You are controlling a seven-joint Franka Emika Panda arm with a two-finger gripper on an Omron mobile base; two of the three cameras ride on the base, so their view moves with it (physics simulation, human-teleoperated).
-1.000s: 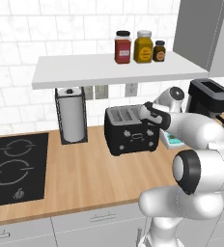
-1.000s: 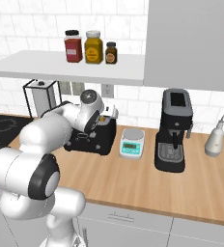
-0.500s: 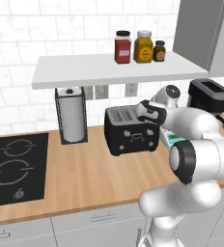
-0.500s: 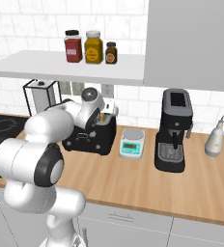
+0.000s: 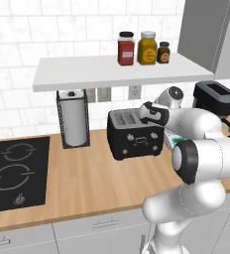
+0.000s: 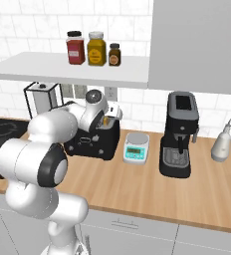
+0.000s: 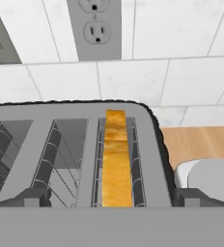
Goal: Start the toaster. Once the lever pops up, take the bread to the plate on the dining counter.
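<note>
The black toaster stands on the wood counter against the tiled wall, also seen as the toaster behind my arm. A golden-brown bread slice sits upright in its right-hand slot; the neighbouring slots hold nothing. My gripper hovers just above the right side of the toaster's top. In the hand view the gripper is open, one dark fingertip at each side of the toaster top, with the bread between them and nothing held. The plate and the dining counter are out of view.
A paper-towel holder stands left of the toaster, the stovetop further left. A shelf with jars hangs low overhead. Right of the toaster are a small scale, a tall coffee machine and a pale bottle.
The hand has shifted a little to the left, further over the toaster's top, and the elbow has swung with it. The toaster and bread have not moved.
</note>
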